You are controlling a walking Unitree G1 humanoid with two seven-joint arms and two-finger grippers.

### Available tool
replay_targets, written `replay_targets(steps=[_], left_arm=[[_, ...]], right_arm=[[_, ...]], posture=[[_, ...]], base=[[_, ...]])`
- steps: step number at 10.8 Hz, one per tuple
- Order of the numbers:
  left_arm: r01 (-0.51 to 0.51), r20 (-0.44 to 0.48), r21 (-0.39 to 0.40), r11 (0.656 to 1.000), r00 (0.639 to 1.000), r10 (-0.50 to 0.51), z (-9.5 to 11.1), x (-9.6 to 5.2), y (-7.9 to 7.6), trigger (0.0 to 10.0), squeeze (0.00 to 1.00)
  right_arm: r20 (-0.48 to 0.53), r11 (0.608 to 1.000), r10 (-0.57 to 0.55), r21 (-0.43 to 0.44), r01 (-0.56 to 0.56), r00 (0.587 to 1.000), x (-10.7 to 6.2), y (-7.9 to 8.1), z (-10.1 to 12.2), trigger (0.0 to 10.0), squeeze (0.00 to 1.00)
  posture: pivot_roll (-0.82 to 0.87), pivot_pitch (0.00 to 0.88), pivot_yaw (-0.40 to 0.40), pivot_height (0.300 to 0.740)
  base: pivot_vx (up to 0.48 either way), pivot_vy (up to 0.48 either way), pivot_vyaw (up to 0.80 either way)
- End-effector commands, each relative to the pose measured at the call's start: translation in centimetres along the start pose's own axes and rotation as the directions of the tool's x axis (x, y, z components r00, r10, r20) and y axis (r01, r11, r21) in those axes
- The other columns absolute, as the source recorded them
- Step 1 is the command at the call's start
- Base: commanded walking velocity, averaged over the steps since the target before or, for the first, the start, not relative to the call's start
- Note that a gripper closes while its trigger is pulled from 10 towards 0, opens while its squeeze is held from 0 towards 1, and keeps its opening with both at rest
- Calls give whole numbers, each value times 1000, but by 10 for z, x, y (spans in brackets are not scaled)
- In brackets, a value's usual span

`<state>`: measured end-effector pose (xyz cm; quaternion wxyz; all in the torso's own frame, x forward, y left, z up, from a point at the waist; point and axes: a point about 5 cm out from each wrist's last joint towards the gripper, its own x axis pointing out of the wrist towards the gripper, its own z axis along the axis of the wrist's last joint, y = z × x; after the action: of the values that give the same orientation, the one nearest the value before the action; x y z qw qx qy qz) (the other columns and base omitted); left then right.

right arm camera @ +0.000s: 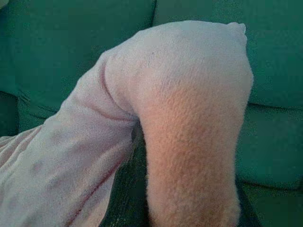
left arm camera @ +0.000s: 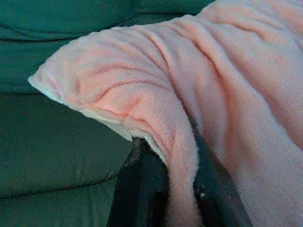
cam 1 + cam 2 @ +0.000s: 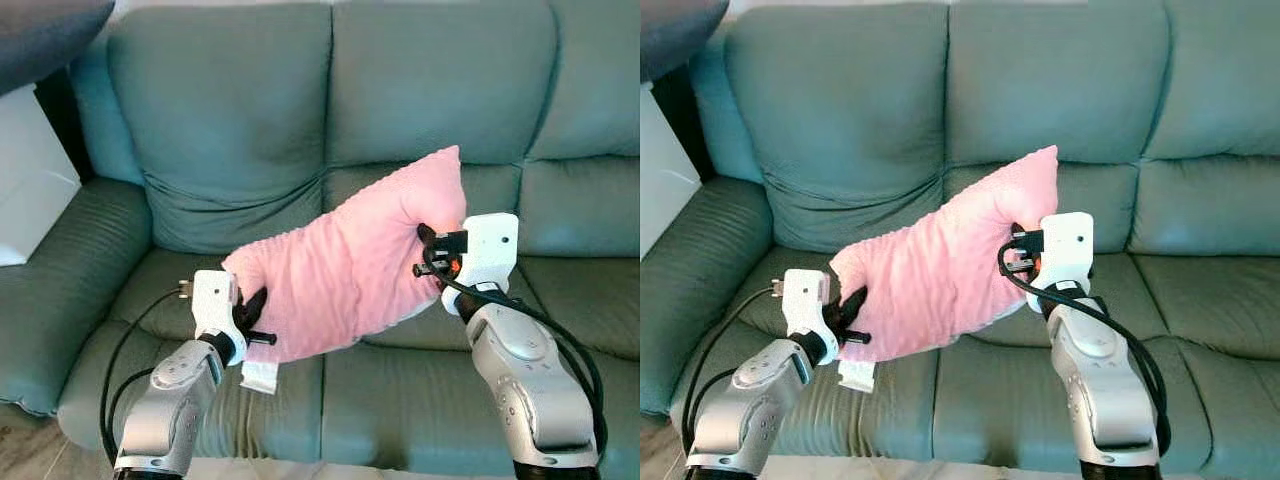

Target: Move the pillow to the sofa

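The pink fleece pillow (image 3: pixel 345 265) hangs in the air over the seat of the green leather sofa (image 3: pixel 420 90), pinched at both ends by the 2 claws. The left claw (image 3: pixel 252 310) is closed on the pillow's lower corner; in the left wrist view its black fingers (image 2: pixel 142 189) clamp a fold of fleece. The right claw (image 3: pixel 428 250) is closed on the higher end, with fabric bulging over it. The pillow's long axis runs on a slant, low at the robot's left and rising to its right, and it lies between the claws, just ahead of both. The seat cushion (image 3: pixel 420 400) sits directly below and the back cushions just behind, so the coming move looks like a short lowering and release. Nothing stands in the way; a white tag (image 3: pixel 259 377) dangles under the left end, and a white cabinet (image 3: pixel 30 180) stands beyond the sofa's armrest.
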<state>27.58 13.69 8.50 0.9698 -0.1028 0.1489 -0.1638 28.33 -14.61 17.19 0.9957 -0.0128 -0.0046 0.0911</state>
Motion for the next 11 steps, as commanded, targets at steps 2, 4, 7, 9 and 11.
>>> replay_targets(steps=[2,4,7,9,11], left_arm=[[18,4,-5,1000,1000,-18,1,1,-2,10000,0],[23,2,-8,1000,1000,-23,0,1,-3,10000,0],[27,4,-18,999,1000,-27,0,1,-5,10000,0],[31,4,-20,999,999,-31,0,1,-6,10000,0],[32,6,-21,999,999,-32,0,1,-7,10000,0]], right_arm=[[20,1000,9,-3,-9,1000,-1,1,6,10000,0],[18,1000,8,-6,-8,1000,-1,0,6,10000,0],[14,1000,8,-9,-8,1000,-2,0,6,10000,0],[12,1000,7,-9,-7,1000,-2,-1,6,10000,0],[9,1000,6,-10,-6,1000,-3,-1,6,10000,0]], posture=[[-270,59,39,740],[-272,60,39,740],[-276,64,36,740],[-278,67,36,740],[-280,69,34,740]], base=[[0,0,0],[0,0,0],[0,-368,0],[0,-407,0],[0,-405,0]])
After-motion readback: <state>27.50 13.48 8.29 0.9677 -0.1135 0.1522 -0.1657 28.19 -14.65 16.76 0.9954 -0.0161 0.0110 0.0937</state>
